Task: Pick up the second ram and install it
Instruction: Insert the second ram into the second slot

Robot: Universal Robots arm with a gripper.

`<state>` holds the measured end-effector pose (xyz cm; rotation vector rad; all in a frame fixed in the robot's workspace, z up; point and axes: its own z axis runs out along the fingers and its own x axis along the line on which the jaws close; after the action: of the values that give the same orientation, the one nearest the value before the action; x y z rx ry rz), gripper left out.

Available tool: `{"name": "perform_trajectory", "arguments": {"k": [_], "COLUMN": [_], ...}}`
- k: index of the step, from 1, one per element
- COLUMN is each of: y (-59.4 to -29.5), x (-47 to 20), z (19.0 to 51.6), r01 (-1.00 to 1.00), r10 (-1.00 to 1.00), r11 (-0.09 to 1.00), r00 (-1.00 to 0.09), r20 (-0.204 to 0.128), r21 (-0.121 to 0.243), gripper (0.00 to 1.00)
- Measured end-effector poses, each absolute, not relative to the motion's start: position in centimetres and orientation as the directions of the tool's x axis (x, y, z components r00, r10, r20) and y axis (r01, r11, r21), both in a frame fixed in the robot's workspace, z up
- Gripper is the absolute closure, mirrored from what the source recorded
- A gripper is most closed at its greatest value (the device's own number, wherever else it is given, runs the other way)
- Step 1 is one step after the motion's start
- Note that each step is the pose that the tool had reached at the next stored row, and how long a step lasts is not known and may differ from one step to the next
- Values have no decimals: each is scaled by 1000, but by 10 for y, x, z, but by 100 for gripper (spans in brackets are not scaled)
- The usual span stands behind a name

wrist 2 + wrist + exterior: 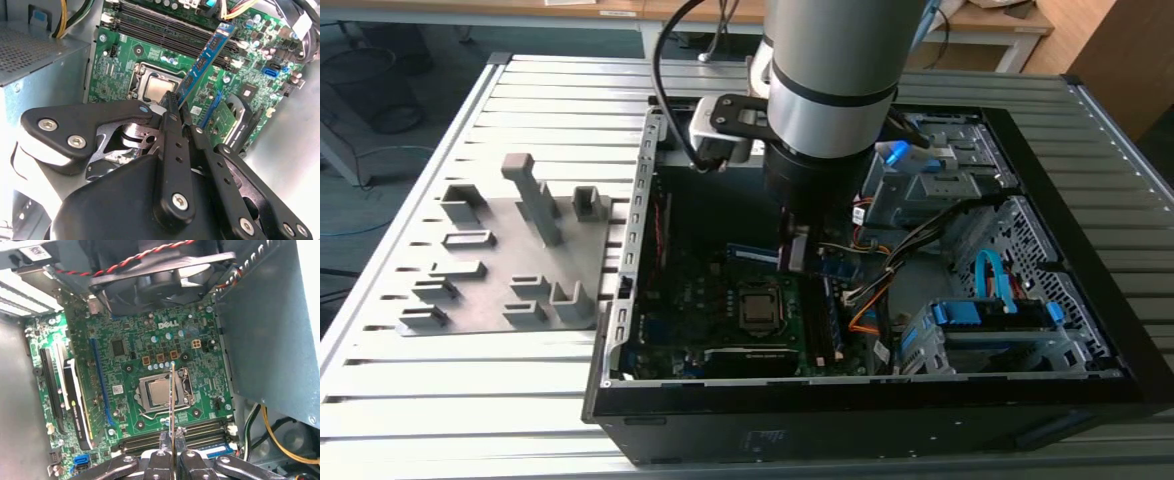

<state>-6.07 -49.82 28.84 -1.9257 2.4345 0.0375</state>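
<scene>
Trainee: Chassis first, then? The computer case [854, 420] lies open on the slatted table [454, 400], and the arm reaches down into it.

Fitter: Right. Inside it the motherboard [200, 365] faces up, with the bank of 4 memory slots [165, 30] along 1 side of the processor socket [162, 392].

Trainee: And the gripper [177, 102]?

Fitter: Its 2 fingers are pinched on the second ram [207, 57], the blue-green strip, near the middle. It hangs above the board, over the socket and near the slots, touching neither as far as I can judge.

Trainee: What makes this step go well?

Fitter: Line, I'd say. In both wrist views the stick runs across the slots rather than along them, so it wants squaring to a slot's length, and level, not tilted. The grip is narrow on a long thin board, so a slow, steady carry should stop it pivoting between the pads. I can't make out the notch in its edge, nor whether the slot's end latches stand open; both deserve a check.
</scene>
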Motion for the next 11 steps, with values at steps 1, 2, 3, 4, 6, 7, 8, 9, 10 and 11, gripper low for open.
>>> {"name": "perform_trajectory", "arguments": {"k": [1, 2, 3, 4, 6, 7, 8, 9, 10, 11], "y": [-498, -498, -498, -498, -498, -498, -498, -498, -498, -498], "x": [-61, -61, -61, -61, -61, -61, -61, -61, -61, -61], "z": [288, 288, 288, 288, 288, 288, 288, 288, 288, 288], "r01": [-971, -969, -966, -964, -959, -956, -953, -950, -947, -944], "r10": [-970, -968, -965, -963, -958, -955, -952, -949, -946, -944], "r11": [239, 249, 258, 268, 285, 293, 302, 311, 320, 329], "r00": [-239, -248, -258, -267, -284, -293, -301, -311, -320, -328], "r20": [-44, -44, -44, -44, -44, -44, -44, -44, -44, -44], "r21": [-4, -4, -4, -4, -4, -4, -4, -4, -4, -4], "gripper": [86, 86, 86, 86, 86, 86, 86, 86, 86, 86]}}
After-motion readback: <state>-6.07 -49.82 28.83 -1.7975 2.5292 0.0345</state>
